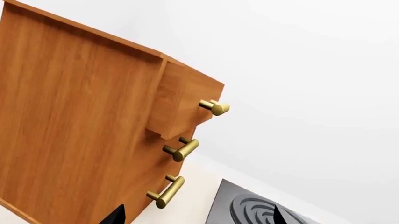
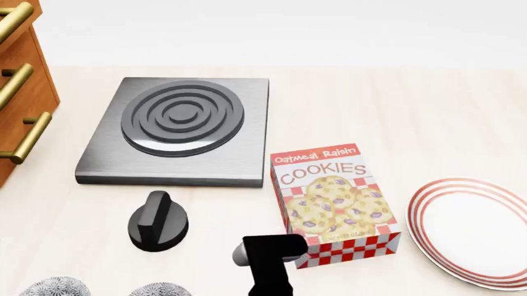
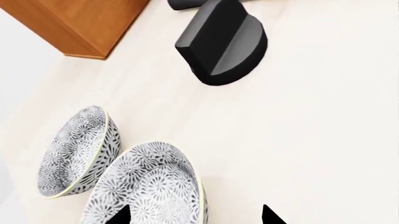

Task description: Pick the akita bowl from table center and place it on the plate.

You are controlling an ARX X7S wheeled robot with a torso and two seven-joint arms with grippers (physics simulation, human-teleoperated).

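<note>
Two alike grey-black floral bowls sit at the near left of the table. The akita bowl is the one nearer the table's middle, and its twin stands right beside it. My right gripper is open to the right of the akita bowl, with nothing held. The red-ringed white plate lies at the far right, partly cut off by the view's edge. My left gripper is open and empty, facing the cabinet and the hob.
A cookie box lies between the bowls and the plate. A black knob-like block stands behind the bowls. A grey hob and a wooden drawer cabinet fill the back left. My right arm rises from the near edge.
</note>
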